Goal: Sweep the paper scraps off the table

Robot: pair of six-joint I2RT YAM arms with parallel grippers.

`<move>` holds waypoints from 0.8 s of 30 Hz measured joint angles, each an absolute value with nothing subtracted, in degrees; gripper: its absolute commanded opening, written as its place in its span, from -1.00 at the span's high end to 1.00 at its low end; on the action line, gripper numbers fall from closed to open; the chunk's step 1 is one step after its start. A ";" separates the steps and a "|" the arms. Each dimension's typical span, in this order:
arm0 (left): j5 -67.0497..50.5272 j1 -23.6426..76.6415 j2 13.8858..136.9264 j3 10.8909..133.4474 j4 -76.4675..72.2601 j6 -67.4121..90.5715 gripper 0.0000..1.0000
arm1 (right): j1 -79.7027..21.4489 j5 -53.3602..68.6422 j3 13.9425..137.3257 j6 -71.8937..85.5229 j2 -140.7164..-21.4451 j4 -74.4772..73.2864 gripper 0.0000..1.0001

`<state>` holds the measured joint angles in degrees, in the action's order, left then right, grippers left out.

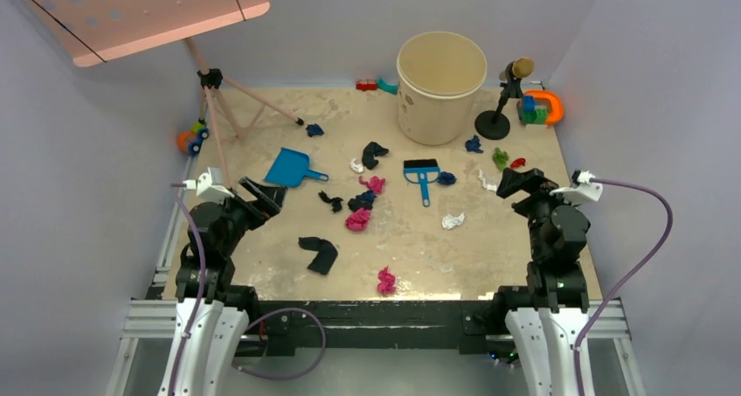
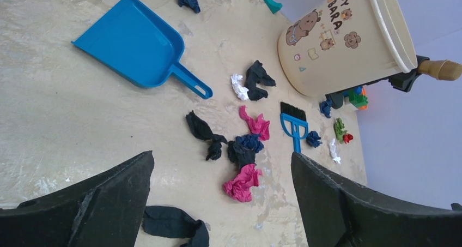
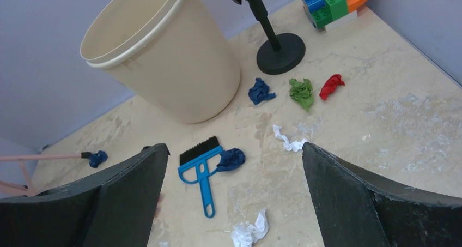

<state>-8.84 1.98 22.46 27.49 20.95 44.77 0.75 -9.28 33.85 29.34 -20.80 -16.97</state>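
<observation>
Paper scraps lie scattered over the beige table (image 1: 262, 265): a black wad (image 1: 319, 253), pink wads (image 1: 358, 219) (image 1: 385, 281), a white one (image 1: 452, 220), and a green one (image 1: 500, 158) beside a red one (image 1: 518, 162). My left gripper (image 1: 266, 195) is open and empty above the table's left side; its view shows a pink wad (image 2: 242, 182) ahead of it. My right gripper (image 1: 517, 184) is open and empty at the right side, with a white scrap (image 3: 249, 230) below it.
A blue dustpan (image 1: 288, 167) lies at the left centre and a blue brush (image 1: 423, 173) at the centre. A cream bucket (image 1: 441, 86) stands at the back, with a black stand (image 1: 495, 116) and colourful toys (image 1: 540, 107) to its right. A pink tripod (image 1: 214, 107) stands at the back left.
</observation>
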 measured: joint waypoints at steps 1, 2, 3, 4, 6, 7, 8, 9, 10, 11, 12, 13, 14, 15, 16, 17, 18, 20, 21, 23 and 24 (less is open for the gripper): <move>-8.82 1.98 22.50 27.49 21.06 44.73 -1.00 | 0.75 -9.28 33.85 29.34 -20.93 -17.15 -0.98; -8.82 1.98 22.61 27.49 21.17 44.73 -1.00 | 0.75 -9.28 33.85 29.34 -21.02 -17.30 -0.98; -8.82 1.98 22.83 27.49 21.30 44.73 -1.00 | 0.75 -9.28 33.85 29.34 -21.10 -17.47 -0.98; -8.82 1.98 23.05 27.49 21.41 44.75 -1.00 | 0.75 -9.28 33.85 29.34 -21.10 -17.54 -0.98; -8.80 1.98 24.23 27.51 21.50 44.82 -1.00 | 0.75 -9.26 33.85 29.34 -21.12 -17.61 -0.96; -8.84 1.98 25.43 27.53 21.28 44.97 -1.00 | 0.75 -9.26 33.85 29.34 -21.30 -17.58 -0.94; -8.95 1.98 26.89 27.55 20.99 45.23 -1.00 | 0.75 -9.19 33.82 29.34 -21.54 -17.54 -0.92; -9.43 1.98 29.91 28.01 20.86 45.56 -1.00 | 0.75 -8.99 33.71 29.39 -22.02 -17.37 -0.90; -9.78 1.98 32.67 28.49 20.67 45.89 -1.00 | 0.75 -8.88 33.47 29.36 -22.52 -17.10 -0.89; -10.61 2.00 37.26 29.74 20.78 46.24 -1.00 | 0.75 -8.69 33.06 29.39 -23.38 -16.62 -0.89; -10.92 2.17 40.45 30.76 20.73 46.54 -1.00 | 0.75 -8.38 32.51 29.45 -24.45 -16.12 -0.89; -10.98 2.68 44.40 32.18 20.64 47.05 -1.00 | 0.75 -8.19 31.99 29.50 -25.76 -15.86 -0.89; -10.74 3.42 47.81 33.43 20.64 47.44 -1.00 | 0.75 -8.01 31.62 29.52 -27.24 -15.84 -0.89; -10.35 4.43 50.39 34.48 20.67 47.86 -1.00 | 0.75 -7.94 31.40 29.52 -28.99 -15.88 -0.89; -9.93 5.39 52.10 35.22 20.62 48.40 -1.00 | 0.75 -7.90 31.38 29.50 -30.72 -15.88 -0.88; -8.97 6.66 53.89 36.14 20.62 49.17 -1.00 | 0.75 -7.79 31.38 29.41 -32.21 -15.70 -0.86; -8.10 7.90 55.51 36.99 20.51 50.24 -1.00 | 0.75 -7.51 31.38 29.30 -33.80 -15.53 -0.83; -6.39 9.96 58.63 38.63 20.14 52.18 -1.00 | 0.75 -6.02 31.38 28.84 -36.62 -14.98 -0.82; -5.50 10.74 60.18 39.44 20.10 53.56 -0.99 | 0.75 -4.95 31.38 28.60 -38.04 -14.50 -0.82; -3.92 11.79 63.05 40.80 19.62 55.59 -0.98 | 0.75 -3.33 31.44 28.01 -40.58 -13.34 -0.82; -2.98 12.21 64.62 41.45 19.25 56.60 -0.96 | 0.34 -2.76 31.59 27.75 -42.04 -12.73 -0.82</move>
